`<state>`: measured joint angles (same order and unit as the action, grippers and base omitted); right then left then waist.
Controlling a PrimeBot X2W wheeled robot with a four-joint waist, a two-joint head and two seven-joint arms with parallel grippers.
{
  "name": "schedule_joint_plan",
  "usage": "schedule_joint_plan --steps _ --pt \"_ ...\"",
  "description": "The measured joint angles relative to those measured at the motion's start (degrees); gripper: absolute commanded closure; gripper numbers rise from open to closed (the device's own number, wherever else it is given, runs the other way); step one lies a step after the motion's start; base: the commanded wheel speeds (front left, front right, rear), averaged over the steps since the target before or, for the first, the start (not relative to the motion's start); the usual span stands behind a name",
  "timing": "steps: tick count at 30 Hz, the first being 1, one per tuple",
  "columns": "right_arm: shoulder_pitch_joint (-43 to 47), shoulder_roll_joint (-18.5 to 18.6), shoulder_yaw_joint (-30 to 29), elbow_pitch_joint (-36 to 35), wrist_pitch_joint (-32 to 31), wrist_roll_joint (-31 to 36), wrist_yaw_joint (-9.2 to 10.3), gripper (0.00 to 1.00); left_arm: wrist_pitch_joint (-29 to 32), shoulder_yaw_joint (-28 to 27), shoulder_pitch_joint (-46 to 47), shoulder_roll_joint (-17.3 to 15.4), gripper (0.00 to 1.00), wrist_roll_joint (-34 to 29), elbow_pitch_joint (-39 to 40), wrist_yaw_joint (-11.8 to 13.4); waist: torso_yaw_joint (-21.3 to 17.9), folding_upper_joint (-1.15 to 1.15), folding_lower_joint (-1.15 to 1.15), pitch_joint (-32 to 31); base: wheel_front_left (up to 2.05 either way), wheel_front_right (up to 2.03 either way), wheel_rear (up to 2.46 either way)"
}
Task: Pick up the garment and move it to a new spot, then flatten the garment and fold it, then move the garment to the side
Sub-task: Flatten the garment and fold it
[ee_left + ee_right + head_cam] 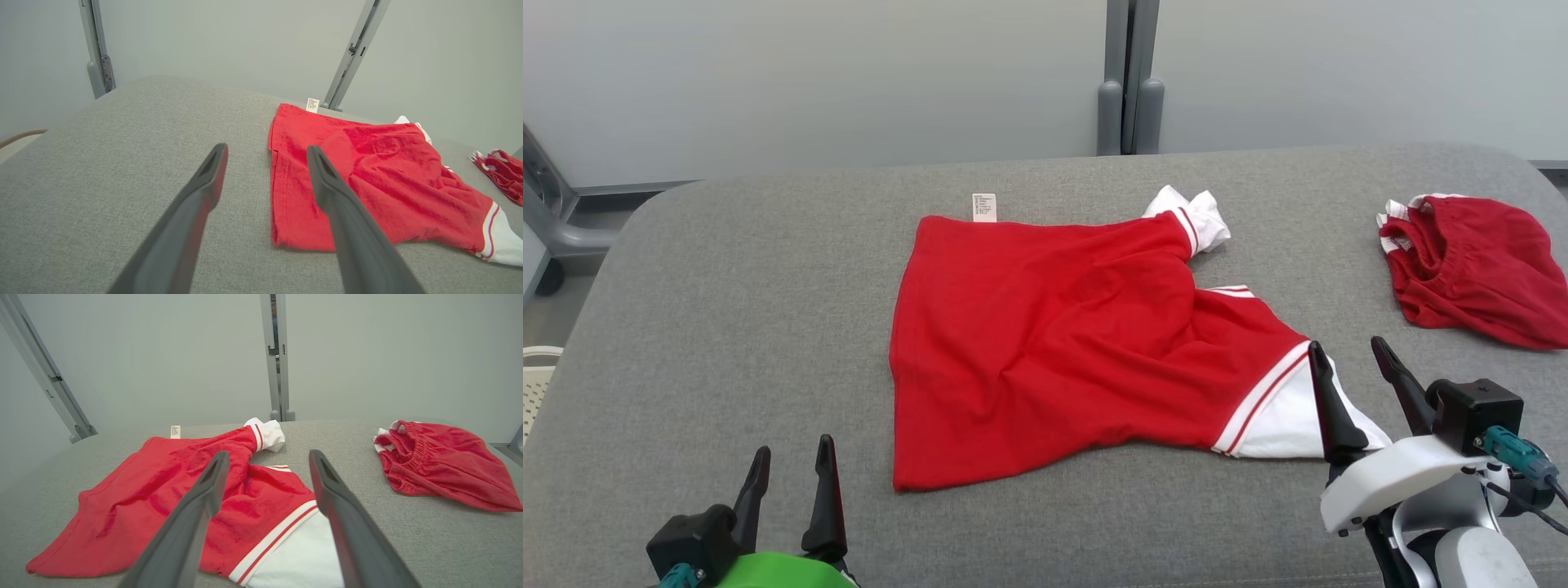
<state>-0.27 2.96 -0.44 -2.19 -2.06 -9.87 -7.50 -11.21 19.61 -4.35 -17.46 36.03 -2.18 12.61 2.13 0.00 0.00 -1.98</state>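
Observation:
A red garment (1054,343) with white, red-striped sleeve ends lies rumpled in the middle of the grey padded table (727,327); a white label sticks out at its far edge. It also shows as the garment (367,192) in the left wrist view and the garment (184,498) in the right wrist view. My left gripper (791,461) is open at the near left, apart from the cloth. Over the near white sleeve end hovers my right gripper (1347,359), open, with nothing between its fingers.
A second red piece with an elastic waistband (1474,269) lies bunched at the table's far right, seen too as the red piece (441,461). Grey wall panels and a metal post (1127,82) stand behind the table. A pale basket (535,376) sits at the left edge.

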Motion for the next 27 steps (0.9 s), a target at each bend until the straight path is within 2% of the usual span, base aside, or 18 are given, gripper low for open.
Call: schedule_joint_plan --steps 17,21,24,27 --pt "-0.02 -0.08 0.19 0.01 -0.12 -0.19 0.00 0.00 1.10 0.93 -0.43 0.31 0.00 0.86 -0.07 0.21 -0.01 0.00 0.00 0.16 0.00 0.00 0.00" --pt "-0.01 -0.09 -0.01 0.11 -0.43 -0.36 0.00 0.00 2.97 1.52 -0.24 1.87 0.00 3.49 -2.22 -0.92 0.00 0.00 0.00 0.48 0.00 0.00 0.00" --pt "-0.01 -0.10 -0.13 0.15 -0.63 -0.37 0.00 0.00 5.44 2.01 0.70 3.96 0.00 6.66 -4.80 -1.89 -0.06 0.00 0.00 0.81 0.00 0.00 0.00" --pt "-0.02 -0.10 -0.38 0.25 -0.89 -0.35 0.00 0.00 9.16 2.63 2.40 4.70 0.00 8.53 -8.23 -2.45 -0.21 0.00 0.00 1.17 0.00 0.00 0.00"
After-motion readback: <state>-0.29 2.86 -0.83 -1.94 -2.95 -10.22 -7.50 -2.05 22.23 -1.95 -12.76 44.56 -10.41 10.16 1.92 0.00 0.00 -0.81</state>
